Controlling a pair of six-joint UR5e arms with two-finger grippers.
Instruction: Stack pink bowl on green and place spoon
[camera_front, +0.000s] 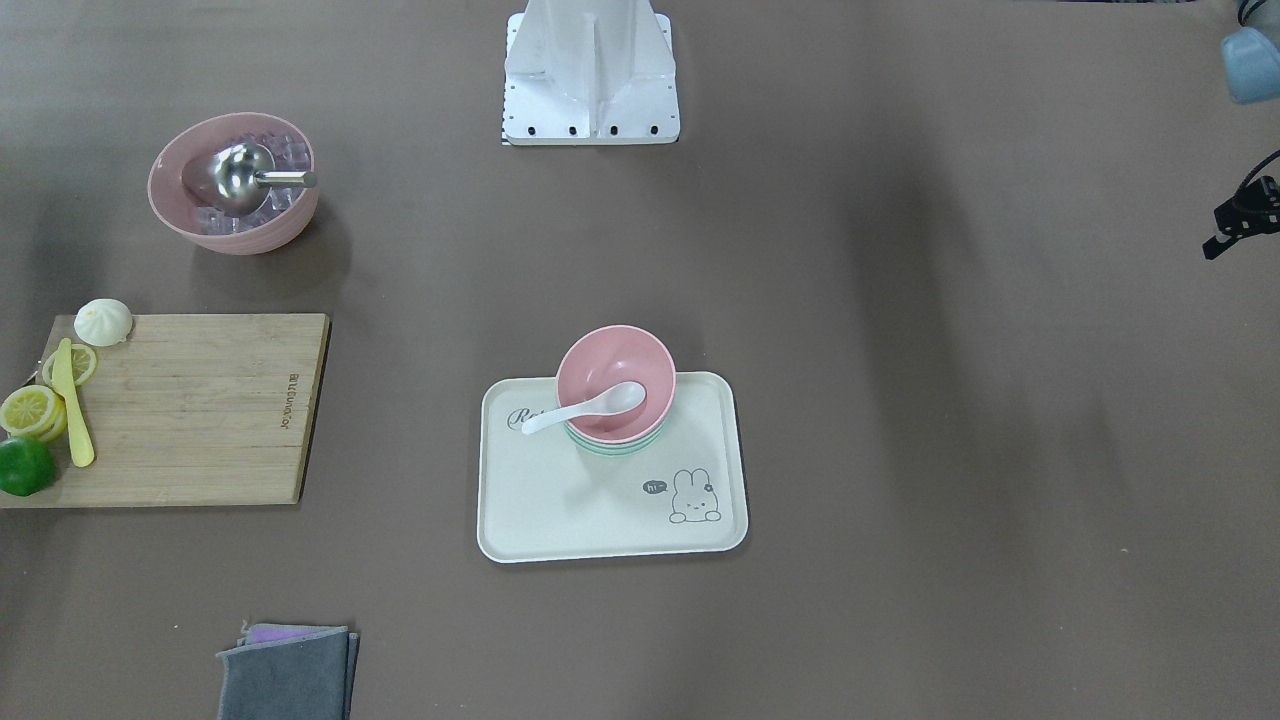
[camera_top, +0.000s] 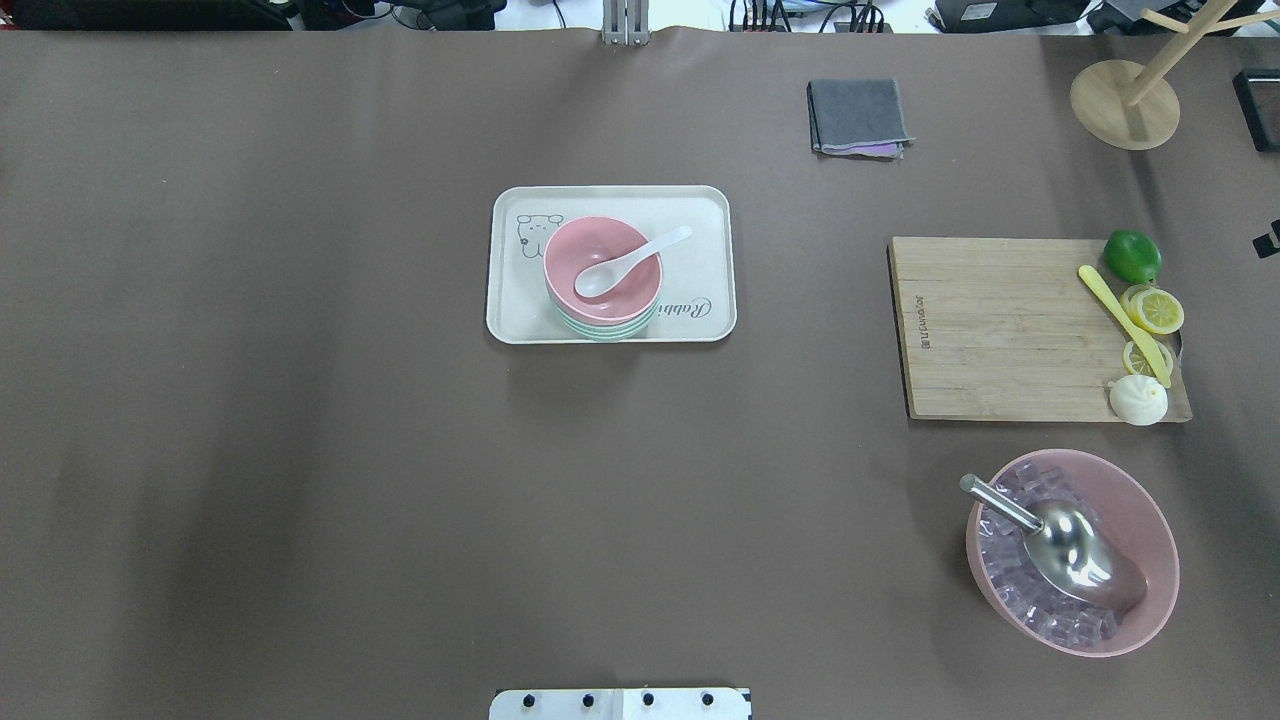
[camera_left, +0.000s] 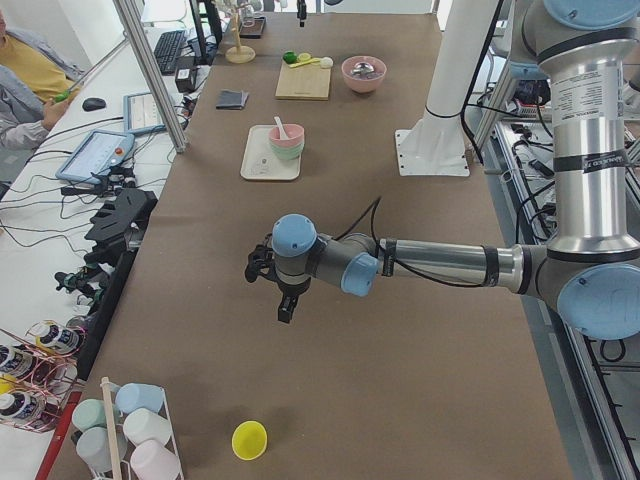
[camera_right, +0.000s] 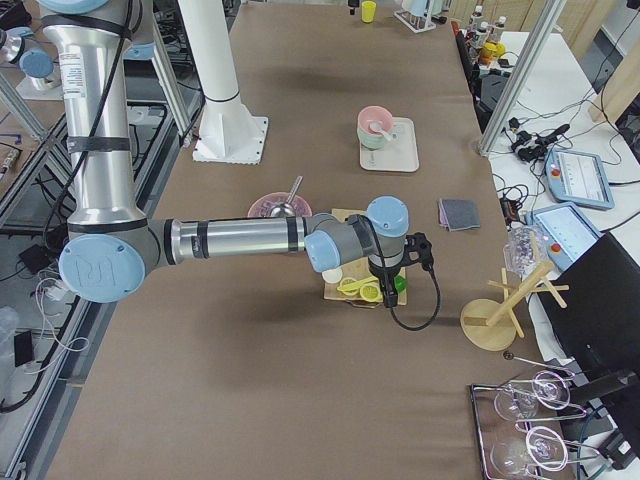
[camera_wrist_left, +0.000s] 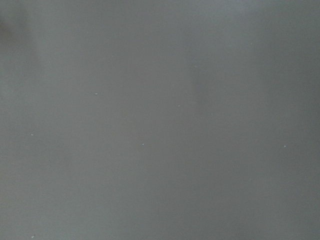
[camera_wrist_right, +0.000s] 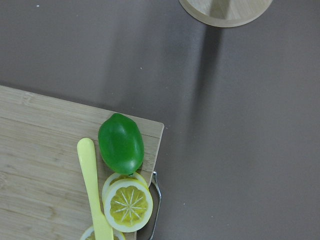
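The pink bowl (camera_front: 632, 362) sits stacked in the green bowl (camera_front: 603, 449) on the cream tray (camera_front: 560, 510) at mid table. The white spoon (camera_front: 585, 405) lies in the pink bowl with its handle over the rim. The stack also shows in the overhead view (camera_top: 575, 250). My left gripper (camera_left: 285, 308) hangs over bare table far to my left, well away from the tray. My right gripper (camera_right: 384, 293) hovers by the cutting board's outer end, near the lime (camera_wrist_right: 121, 143). I cannot tell whether either gripper is open or shut.
A large pink bowl (camera_top: 1150, 520) with ice cubes and a metal scoop (camera_top: 1075, 545) stands at my near right. A wooden cutting board (camera_top: 1000, 330) holds lemon slices, a yellow knife and a bun. A grey cloth (camera_top: 860, 117) and a wooden stand (camera_top: 1125, 100) are at the far right.
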